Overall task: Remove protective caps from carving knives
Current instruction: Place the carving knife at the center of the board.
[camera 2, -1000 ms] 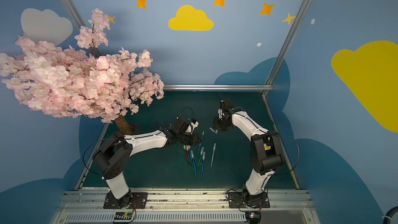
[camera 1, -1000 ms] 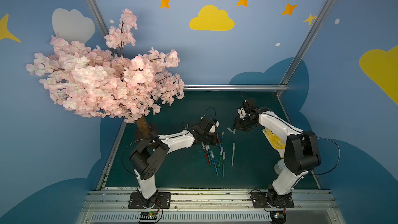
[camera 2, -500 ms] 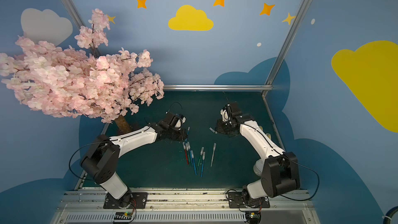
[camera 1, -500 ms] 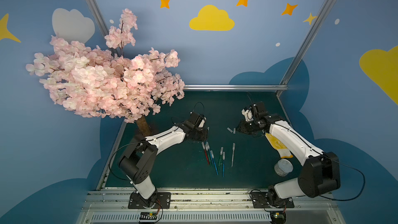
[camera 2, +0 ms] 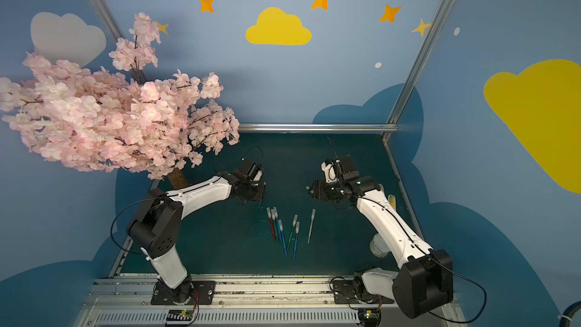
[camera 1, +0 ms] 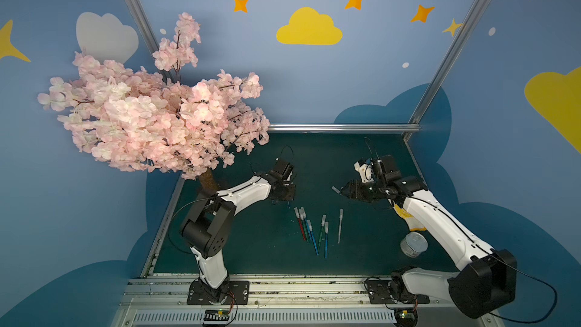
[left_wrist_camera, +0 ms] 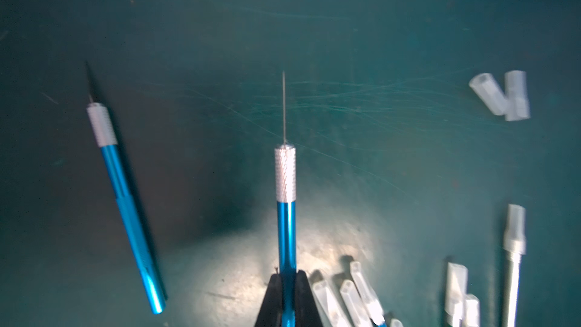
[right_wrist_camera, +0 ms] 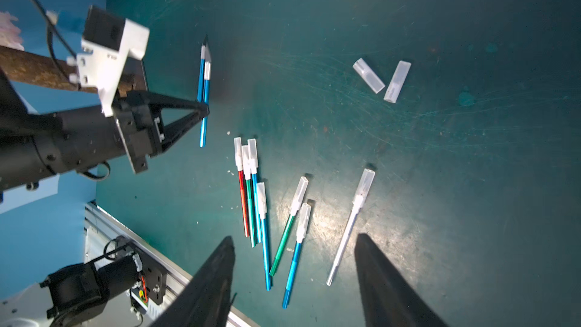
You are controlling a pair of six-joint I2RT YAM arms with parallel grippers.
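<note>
**Front rail** (camera 1: 283, 287): both arm bases are bolted here.

**Right arm:** the shoulder block is swung out to the near right. The long link reaches toward the far side, passing over a grey jar (camera 1: 413, 244) whose lid markings are too small to read. The wrist is turned inward. The right gripper (right_wrist_camera: 295, 237) points toward the middle of the mat (camera 1: 251, 246), fingers spread wide with nothing between them.

**Left arm:** folded sharply at the elbow, with the white forearm reaching out to mid-mat.

**Between the arms:** seven capped knives (right_wrist_camera: 261, 202) lie in a loose fan. Their handles are red, green, blue and one whitish, and each cap sits over the blade end.

**Beyond them:**
- The left gripper (left_wrist_camera: 287, 275) is pinched narrowly on the held knife (left_wrist_camera: 286, 231), which has a blue handle, a knurled silver collar and a bare thin blade.
- A second blue knife (left_wrist_camera: 125, 209), also uncapped, lies on the mat beside it.
- Two loose caps (right_wrist_camera: 368, 75) lie close together in a V. In a top view one cap (camera 1: 335, 189) shows just beside the right gripper's tips.

**Far left:** a blossom tree (camera 1: 151, 121) stands there.
</note>
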